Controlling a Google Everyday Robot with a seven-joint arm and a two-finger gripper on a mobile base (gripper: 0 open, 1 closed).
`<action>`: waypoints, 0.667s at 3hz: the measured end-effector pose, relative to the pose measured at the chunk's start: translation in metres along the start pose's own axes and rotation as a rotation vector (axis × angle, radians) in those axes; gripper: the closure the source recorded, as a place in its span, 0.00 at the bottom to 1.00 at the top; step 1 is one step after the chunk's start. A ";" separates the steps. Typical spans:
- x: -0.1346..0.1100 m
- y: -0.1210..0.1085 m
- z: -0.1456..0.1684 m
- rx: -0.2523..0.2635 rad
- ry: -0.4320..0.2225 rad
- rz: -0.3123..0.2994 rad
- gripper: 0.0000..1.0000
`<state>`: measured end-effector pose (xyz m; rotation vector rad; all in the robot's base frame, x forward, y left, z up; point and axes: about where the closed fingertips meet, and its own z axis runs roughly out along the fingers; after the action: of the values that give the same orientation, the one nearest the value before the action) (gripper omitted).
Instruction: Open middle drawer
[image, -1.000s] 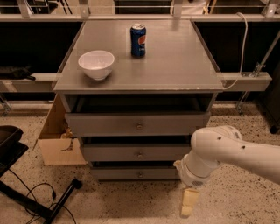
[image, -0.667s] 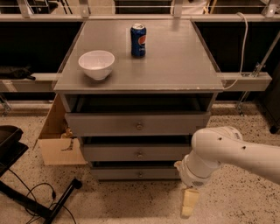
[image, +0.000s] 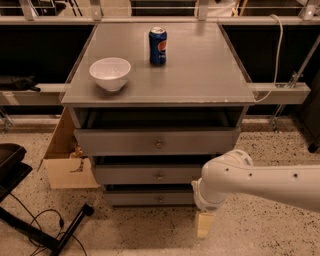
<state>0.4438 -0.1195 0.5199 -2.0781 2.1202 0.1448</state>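
Item: middle drawer (image: 127, 175), knob (image: 159, 176) ungrasped. The end effector (image: 205, 226) hangs low off the desk (image: 200, 65) front-right corner; open or closed, cannot tell. Risk: snagging bottom drawer (image: 140, 199), or slipping off the small knob.

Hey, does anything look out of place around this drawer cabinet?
Nothing spilled or broken. The top drawer seems slightly pulled out, with a dark gap above its front. An open cardboard box sits on the floor left of the cabinet. The gripper hangs low at its front right.
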 end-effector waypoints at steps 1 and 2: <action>-0.001 -0.041 0.033 0.060 0.088 -0.032 0.00; -0.003 -0.076 0.054 0.084 0.114 -0.046 0.00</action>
<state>0.5225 -0.1083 0.4713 -2.1318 2.1003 -0.0694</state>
